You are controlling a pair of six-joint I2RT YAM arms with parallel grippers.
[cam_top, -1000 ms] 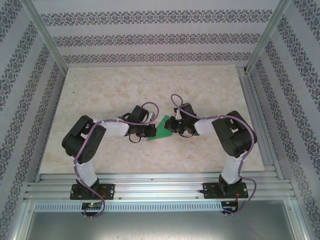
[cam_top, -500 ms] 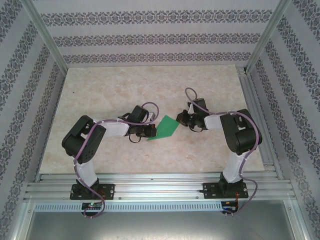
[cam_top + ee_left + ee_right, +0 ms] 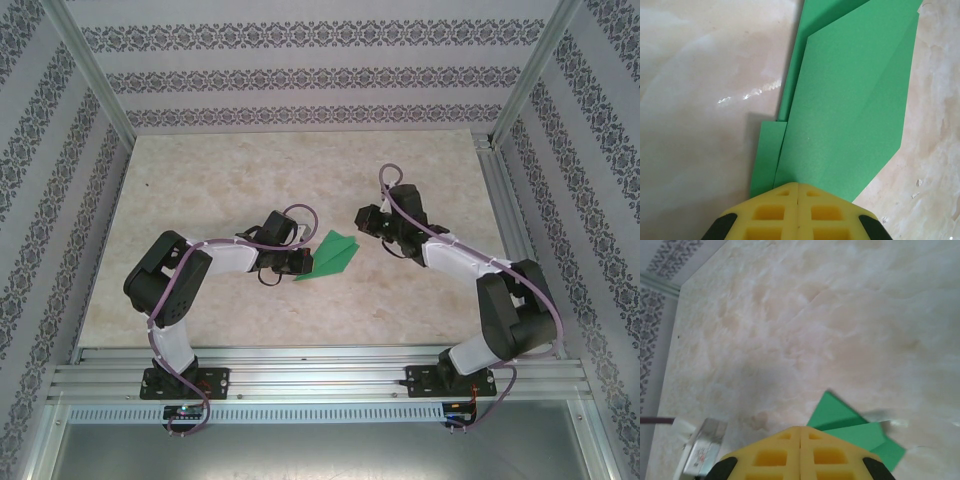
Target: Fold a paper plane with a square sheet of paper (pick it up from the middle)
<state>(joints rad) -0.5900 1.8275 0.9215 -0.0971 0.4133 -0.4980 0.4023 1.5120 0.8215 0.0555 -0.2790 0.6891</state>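
The square sheet of paper (image 3: 334,255), bright green, lies on the table folded into a pointed, layered shape. In the left wrist view the paper (image 3: 850,95) stretches away from the fingertips, with a narrower layer showing along its left side. My left gripper (image 3: 300,263) (image 3: 798,185) is shut, and its yellow tips rest on the paper's near end. My right gripper (image 3: 366,219) (image 3: 800,429) is shut too, with nothing in it. It hovers just beyond the paper's far right tip. The paper (image 3: 837,416) shows below its fingers, a flap slightly raised.
The marble tabletop (image 3: 220,190) stretches to the back and left. An aluminium rail (image 3: 497,200) runs along its right side, and more rails (image 3: 320,375) cross the near edge by the arm bases. Patterned walls enclose the workspace.
My right gripper has drawn back from the paper, to the right and farther away, and its arm has swung outward. The left gripper and the paper's near end have stayed put.
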